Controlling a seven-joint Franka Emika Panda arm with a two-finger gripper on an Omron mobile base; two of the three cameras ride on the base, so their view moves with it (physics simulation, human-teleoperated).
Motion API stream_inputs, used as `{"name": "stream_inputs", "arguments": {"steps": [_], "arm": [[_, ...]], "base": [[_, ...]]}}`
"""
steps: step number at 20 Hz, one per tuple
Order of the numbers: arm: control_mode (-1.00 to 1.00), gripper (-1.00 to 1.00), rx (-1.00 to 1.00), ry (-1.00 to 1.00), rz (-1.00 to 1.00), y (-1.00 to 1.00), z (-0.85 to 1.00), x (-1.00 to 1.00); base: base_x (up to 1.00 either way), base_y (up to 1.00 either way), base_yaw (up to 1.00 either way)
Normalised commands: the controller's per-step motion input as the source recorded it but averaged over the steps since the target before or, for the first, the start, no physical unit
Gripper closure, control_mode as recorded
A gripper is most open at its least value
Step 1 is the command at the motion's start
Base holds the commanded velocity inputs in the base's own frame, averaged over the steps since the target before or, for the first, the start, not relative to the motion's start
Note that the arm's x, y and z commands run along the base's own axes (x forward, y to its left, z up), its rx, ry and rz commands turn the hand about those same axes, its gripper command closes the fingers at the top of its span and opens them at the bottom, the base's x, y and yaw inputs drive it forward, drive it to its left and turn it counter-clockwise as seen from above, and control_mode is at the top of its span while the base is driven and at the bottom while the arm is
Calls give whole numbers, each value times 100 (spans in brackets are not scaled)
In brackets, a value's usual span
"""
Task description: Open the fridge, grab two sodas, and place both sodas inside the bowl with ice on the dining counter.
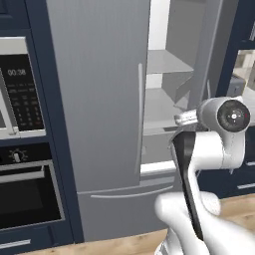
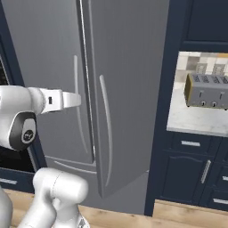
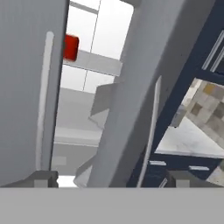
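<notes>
**A:** Start at the fingers [image 3: 112,178]. What are they doing?

**B:** In the hand view the two dark tips sit far apart at the bottom corners, spread wide, with nothing between them. They are touching neither door.

**A:** And past them?

**B:** The right door [image 3: 144,87] of the fridge [image 1: 99,99] is swung partway out, so there is a gap between it and the shut left door [image 3: 22,87]. The fingers point into that gap. Each door carries a long thin handle running up and down; the right door's handle [image 3: 151,127] lies just beyond the right fingertip.

**A:** Where is the soda?

**B:** One red can [image 3: 71,47] shows through the gap, standing on an upper white shelf [image 3: 94,61], deep inside. From the fingers it lies ahead, higher, and toward the left door. Its left part is hidden by that door's edge, so I judge it upright but can't be sure. I can't make out a second can.

**A:** So the next reach?

**B:** My guess is the door needs more swing first; the gap looks narrow for the hand, and the can sits close behind the left door's edge. Then the fingers would go in and up, with the tips on either side of the can.

**A:** Anything else held inside?

**B:** Pale shelves and what looks like a door bin [image 3: 103,109]; nothing shows on the lower shelves from here.
</notes>
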Motion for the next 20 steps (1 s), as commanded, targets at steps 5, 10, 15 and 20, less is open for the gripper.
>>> {"name": "stream_inputs", "arguments": {"steps": [5,10,15,20], "arm": [[-100,-100,-18,4,-4,95,25,49],[-100,-100,-10,13,-2,28,4,100],[-100,-100,-14,15,-11,-8,1,100],[-100,-100,-10,12,-5,-27,0,100]], "base": [[0,0,0],[0,0,0],[0,0,0],[0,0,0]]}}
